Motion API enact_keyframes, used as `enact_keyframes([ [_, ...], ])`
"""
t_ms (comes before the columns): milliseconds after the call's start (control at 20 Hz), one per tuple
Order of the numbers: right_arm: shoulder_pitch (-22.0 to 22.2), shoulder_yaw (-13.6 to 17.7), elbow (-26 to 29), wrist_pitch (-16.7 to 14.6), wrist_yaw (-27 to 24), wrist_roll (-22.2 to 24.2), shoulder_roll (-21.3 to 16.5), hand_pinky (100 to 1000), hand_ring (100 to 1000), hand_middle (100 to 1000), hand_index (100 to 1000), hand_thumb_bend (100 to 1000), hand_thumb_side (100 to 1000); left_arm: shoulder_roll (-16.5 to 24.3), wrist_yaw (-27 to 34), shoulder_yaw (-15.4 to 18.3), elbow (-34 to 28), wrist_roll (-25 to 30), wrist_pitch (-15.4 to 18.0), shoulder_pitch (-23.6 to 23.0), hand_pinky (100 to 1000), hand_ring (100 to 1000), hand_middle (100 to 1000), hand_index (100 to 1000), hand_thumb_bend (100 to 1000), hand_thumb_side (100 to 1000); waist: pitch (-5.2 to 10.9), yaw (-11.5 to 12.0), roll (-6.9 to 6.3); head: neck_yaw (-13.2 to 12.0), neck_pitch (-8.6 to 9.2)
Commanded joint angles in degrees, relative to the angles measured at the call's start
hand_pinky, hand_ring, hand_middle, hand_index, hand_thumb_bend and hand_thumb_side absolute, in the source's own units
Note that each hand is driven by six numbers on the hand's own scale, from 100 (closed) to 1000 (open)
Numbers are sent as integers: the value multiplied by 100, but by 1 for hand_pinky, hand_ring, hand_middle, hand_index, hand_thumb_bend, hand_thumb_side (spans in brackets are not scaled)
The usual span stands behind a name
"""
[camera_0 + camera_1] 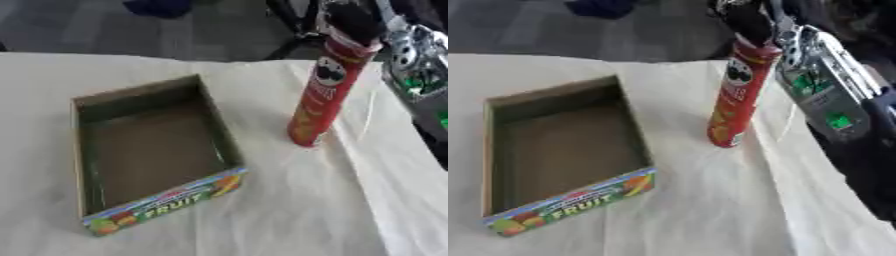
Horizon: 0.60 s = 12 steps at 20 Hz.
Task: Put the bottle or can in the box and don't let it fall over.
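A tall red crisp can (322, 95) stands tilted on the white cloth, right of the box, its base on the table. My right hand (750, 22) comes in from the upper right and is curled round the top of the can. The open cardboard box (87, 150), with a colourful "FRUIT" front panel (171, 204), lies left of centre and holds nothing. My left hand shows in neither view.
A white cloth (297, 210) covers the table. My right forearm (824, 95), silver with green lights, runs along the right edge. Dark floor and black legs of some stand lie beyond the table's far edge.
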<state>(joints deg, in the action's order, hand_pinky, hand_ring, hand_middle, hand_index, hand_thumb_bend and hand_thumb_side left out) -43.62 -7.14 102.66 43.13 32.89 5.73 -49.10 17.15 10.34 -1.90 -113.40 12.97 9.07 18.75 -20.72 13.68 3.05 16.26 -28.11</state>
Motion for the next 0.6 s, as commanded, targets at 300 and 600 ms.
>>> enact_keyframes([
  [300,15,-15,-70,52,-157,-8,-183,870,995,1000,973,100,1000,119,-23,-14,-119,26,11,91,459,759,799,826,100,703,86,-1,-14,-25,40],
  [600,60,-41,-60,66,-209,10,-197,862,979,1000,966,100,1000,116,-21,-15,-119,38,9,103,460,760,800,826,100,702,76,-8,-17,-43,30],
])
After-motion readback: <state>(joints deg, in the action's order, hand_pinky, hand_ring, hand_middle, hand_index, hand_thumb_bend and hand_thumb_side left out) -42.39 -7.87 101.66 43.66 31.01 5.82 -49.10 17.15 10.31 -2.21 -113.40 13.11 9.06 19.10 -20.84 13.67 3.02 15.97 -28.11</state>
